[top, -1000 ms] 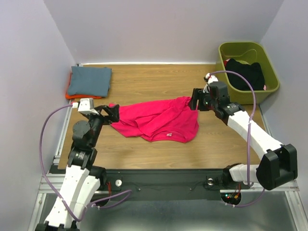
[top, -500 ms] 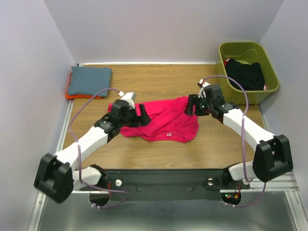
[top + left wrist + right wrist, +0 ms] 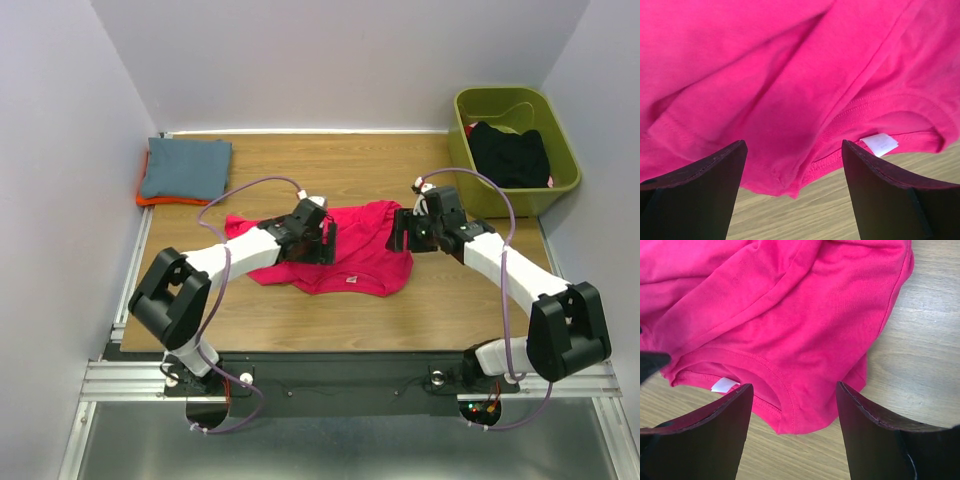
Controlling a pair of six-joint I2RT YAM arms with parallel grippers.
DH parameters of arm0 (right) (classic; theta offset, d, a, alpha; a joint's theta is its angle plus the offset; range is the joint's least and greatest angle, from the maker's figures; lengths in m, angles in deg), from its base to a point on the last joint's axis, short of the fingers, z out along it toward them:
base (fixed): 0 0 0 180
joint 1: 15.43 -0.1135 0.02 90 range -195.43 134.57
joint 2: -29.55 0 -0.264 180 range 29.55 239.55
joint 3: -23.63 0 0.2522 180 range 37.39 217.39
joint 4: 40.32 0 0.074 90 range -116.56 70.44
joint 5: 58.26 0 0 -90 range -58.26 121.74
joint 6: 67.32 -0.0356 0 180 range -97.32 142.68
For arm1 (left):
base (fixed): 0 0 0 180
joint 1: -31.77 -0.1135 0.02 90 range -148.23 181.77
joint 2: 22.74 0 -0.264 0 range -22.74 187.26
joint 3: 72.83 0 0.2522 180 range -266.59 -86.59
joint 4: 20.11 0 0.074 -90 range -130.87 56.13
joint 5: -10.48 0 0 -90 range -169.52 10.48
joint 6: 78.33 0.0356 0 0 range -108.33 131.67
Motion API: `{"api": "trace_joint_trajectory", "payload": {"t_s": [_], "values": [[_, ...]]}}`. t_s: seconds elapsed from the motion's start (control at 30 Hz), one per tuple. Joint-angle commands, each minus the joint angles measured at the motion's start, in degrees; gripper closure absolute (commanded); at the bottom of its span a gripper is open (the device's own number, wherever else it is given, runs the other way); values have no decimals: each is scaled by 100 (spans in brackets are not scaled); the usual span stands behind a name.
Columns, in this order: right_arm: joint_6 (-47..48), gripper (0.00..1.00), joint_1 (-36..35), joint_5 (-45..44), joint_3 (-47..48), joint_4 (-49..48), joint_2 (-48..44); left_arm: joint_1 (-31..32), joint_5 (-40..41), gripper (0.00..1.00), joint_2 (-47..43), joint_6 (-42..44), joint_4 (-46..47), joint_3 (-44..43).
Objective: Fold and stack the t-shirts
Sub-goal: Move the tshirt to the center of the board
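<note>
Your left fingers (image 3: 695, 175) and right fingers (image 3: 880, 430) both hang above one t-shirt (image 3: 355, 258) lying on the worktop (image 3: 450, 300). Behind and left of your left fingers, two stacked t-shirts (image 3: 185, 168) sit in the far corner. Behind and right of your right fingers, a bin (image 3: 470, 108) holds a garment (image 3: 510, 152).

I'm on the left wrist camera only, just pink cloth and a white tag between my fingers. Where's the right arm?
Observer: The right arm's fingers hover open over the right edge of the pink t-shirt.
Operator: Anything already folded?
Observer: A blue-grey t-shirt lies folded at the far left corner, on orange cloth.
Operator: More shirts waiting?
Observer: A black garment sits in the green bin.
</note>
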Motion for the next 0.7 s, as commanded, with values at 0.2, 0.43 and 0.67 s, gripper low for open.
{"api": "trace_joint_trajectory", "payload": {"t_s": [0.2, 0.43, 0.67], "values": [[-85, 27, -11, -173, -108, 49, -66, 826, 657, 19, 745, 584, -757, -950], [-67, 27, -11, 45, -240, 321, 294, 818, 1280, 36, 1062, 689, -924, -1108], [-50, 28, -11, 679, -381, 550, 734, 695, 1456, 66, 1475, 891, -951, -1222]]}}
